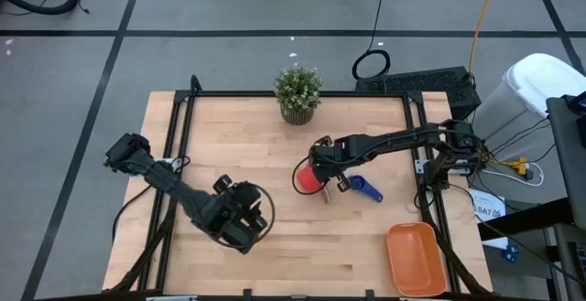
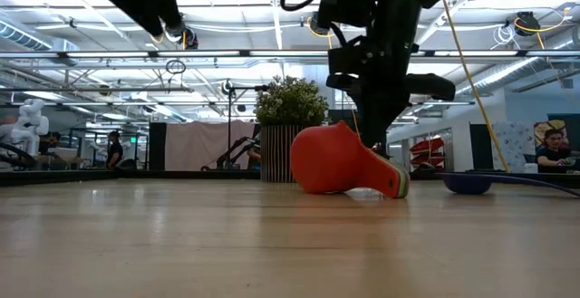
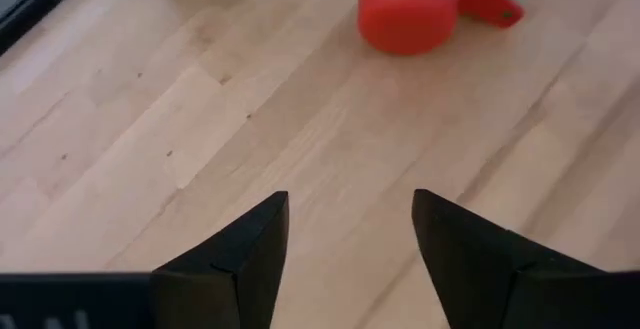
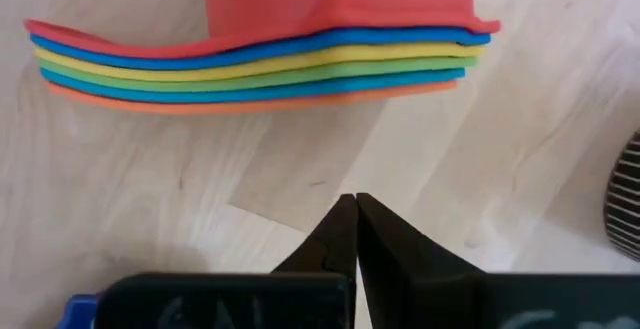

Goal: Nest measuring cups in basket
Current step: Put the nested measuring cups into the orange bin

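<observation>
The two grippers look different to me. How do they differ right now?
The left gripper has its jaws open with nothing between them; the right gripper has its jaws shut tight, also holding nothing. The left one hovers over bare wood well away from the nested stack of measuring cups, while the right one sits just beside that stack. Both are dark, two-fingered and point at the table.

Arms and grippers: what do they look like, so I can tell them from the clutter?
Both arms are black and jointed, with dark cables along the links. The left gripper has two black wedge-shaped fingers tapering to points. The right gripper has the same black pointed fingers.
</observation>
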Controlling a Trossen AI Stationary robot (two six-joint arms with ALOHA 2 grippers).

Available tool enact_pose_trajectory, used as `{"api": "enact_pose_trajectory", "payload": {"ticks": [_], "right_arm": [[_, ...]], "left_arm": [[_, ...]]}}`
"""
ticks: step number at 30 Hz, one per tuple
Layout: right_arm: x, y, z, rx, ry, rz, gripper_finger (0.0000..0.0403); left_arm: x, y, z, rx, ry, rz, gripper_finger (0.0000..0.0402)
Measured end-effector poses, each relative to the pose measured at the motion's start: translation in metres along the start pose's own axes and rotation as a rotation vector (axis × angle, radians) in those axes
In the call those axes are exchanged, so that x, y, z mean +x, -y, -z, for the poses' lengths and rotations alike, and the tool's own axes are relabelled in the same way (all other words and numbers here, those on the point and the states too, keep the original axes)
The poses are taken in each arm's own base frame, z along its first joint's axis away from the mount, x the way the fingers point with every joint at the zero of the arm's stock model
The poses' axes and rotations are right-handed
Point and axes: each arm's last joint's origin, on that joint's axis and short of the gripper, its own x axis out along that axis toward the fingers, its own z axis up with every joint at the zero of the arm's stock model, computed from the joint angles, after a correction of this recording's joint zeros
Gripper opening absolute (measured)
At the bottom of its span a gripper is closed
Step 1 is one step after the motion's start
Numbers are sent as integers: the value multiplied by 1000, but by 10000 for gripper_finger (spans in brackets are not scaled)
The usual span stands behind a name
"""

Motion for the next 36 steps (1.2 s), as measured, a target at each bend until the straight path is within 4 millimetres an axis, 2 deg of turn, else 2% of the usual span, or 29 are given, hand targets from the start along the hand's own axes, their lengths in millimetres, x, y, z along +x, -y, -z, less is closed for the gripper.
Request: {"api": "enact_pose_trajectory", "payload": {"ticks": [5,11,14,20,23,30,36], "right_arm": [[0,0,0,23,19,-28,0],[6,-5,3,52,18,-57,0],[11,-7,5,66,21,-55,0],[15,-10,6,83,44,-72,0],[15,-9,4,86,66,-61,0],[15,-7,0,94,120,-64,0],[15,-7,0,95,120,-65,0]], "left_arm": [[37,0,-4,38,-2,-4,154],[88,-2,-10,41,-15,123,49],[112,-8,-8,22,-24,186,10],[142,-21,-5,-26,-15,242,8],[151,-22,-7,-44,10,324,4],[158,-26,-18,-78,69,399,3],[165,-31,-22,-105,39,411,3]]}}
